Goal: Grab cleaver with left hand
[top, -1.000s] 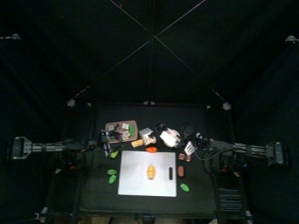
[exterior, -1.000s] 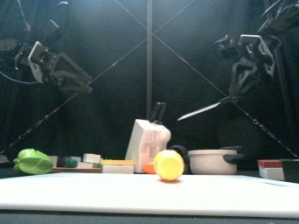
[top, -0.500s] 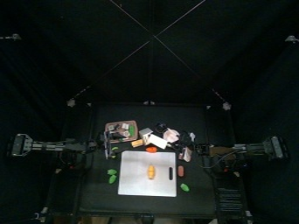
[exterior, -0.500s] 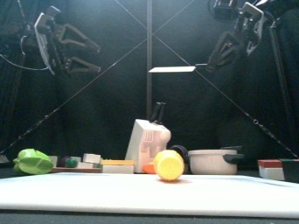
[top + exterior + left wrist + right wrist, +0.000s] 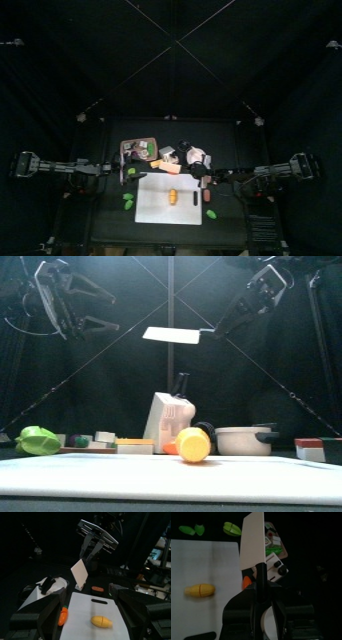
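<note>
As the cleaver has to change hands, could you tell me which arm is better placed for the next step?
The left: its pincer hangs open, empty, level with the cleaver, whose blade points toward it. The right pincer is already shut on the handle, presenting it.

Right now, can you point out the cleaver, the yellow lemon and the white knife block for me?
cleaver (image 5: pixel 171 335), front view, on the flat of the blade.
yellow lemon (image 5: pixel 194 444), front view, on its middle.
white knife block (image 5: pixel 166 419), front view, on its front face.
</note>
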Robot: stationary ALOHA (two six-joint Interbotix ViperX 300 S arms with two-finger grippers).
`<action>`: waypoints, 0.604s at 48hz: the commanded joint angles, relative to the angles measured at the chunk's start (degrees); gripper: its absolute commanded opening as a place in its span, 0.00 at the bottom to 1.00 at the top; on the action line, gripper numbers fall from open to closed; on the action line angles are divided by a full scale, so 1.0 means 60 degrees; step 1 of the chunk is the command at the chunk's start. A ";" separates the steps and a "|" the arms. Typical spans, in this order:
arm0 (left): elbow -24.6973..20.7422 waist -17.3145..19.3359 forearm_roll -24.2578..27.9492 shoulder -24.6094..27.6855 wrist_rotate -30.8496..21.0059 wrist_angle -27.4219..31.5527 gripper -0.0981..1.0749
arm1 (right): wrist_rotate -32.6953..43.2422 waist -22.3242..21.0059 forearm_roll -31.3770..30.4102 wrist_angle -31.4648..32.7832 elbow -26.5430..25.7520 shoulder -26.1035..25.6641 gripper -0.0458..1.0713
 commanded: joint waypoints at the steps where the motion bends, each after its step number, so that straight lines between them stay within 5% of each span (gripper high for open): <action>1: -0.0396 0.0000 0.0029 0.0293 -0.0029 -0.0088 0.94 | 0.0044 0.0073 -0.0249 0.0015 -0.0278 -0.0015 0.53; 29: -0.1260 -0.0044 -0.0732 0.2461 -0.0044 -0.0850 0.88 | 0.0029 0.0073 -0.0615 0.0059 -0.0381 0.0483 0.53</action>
